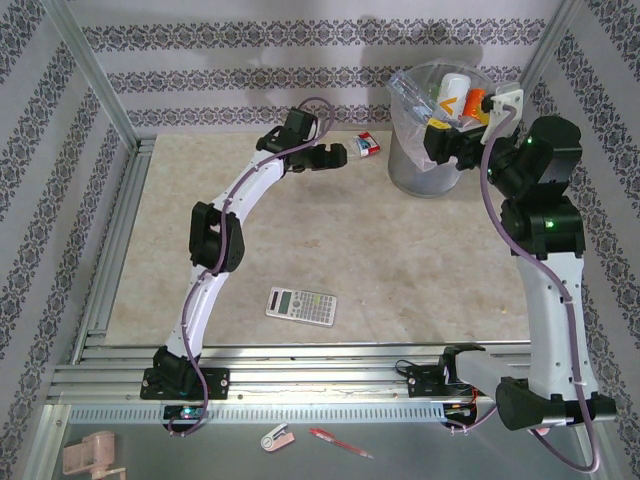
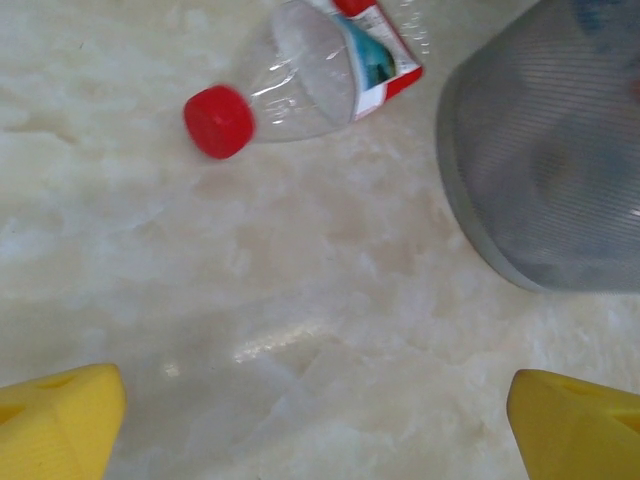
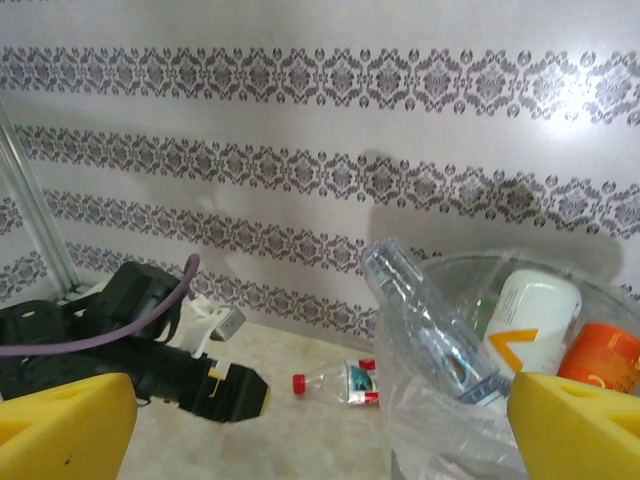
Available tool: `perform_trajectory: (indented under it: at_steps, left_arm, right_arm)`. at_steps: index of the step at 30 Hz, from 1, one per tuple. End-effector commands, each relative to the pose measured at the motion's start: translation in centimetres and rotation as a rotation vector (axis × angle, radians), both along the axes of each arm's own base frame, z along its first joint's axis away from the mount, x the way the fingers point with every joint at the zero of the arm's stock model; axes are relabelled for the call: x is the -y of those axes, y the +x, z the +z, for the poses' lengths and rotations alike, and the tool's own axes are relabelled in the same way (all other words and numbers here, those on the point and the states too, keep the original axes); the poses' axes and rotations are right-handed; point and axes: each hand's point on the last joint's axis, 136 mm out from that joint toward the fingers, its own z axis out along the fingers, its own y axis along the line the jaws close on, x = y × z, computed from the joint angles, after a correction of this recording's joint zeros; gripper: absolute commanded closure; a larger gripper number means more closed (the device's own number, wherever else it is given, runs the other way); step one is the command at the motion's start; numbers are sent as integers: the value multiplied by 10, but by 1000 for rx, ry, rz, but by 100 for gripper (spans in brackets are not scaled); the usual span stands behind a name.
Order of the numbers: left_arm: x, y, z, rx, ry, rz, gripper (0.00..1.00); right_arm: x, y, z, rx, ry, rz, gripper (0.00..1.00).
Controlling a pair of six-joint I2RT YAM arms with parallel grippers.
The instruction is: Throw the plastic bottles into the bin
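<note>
Both wide open and empty, left gripper [image 2: 315,420] near a red-capped bottle [image 2: 300,75] lying at the far end just left of the bin [image 1: 412,172], right gripper [image 3: 320,425] over the bin, so could easily send that round bottle rolling or clip the bin going in.

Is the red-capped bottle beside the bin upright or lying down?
Lying down: the red-capped bottle rests on its side on the table, outside the bin.

Calculator [image 1: 301,305] flat on table [image 1: 400,260]; red pen [image 1: 340,441] on near ledge.
</note>
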Motion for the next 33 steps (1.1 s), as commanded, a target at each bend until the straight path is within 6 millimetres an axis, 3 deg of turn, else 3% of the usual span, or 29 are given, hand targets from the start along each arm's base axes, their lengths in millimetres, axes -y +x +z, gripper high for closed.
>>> perform_trajectory:
  at_steps: [1,8,15,19,33]
  left_arm:
    - [-3,23,0,-13,-146,69,4]
    - [-3,57,-15,-6,-326,150,7]
    - [1,76,-34,-17,-448,203,9]
    - [5,83,-45,-24,-484,217,11]
    - [16,97,-49,0,-612,229,18]
  right_arm:
    - [-4,-13,-7,-33,34,6,5]
    - [-3,-27,-22,-77,24,1,5]
    - [-2,-32,-30,-92,-1,-5,5]
    - [-1,-31,-35,-100,-6,-10,5]
    - [-2,-21,-49,-130,-12,-8,4]
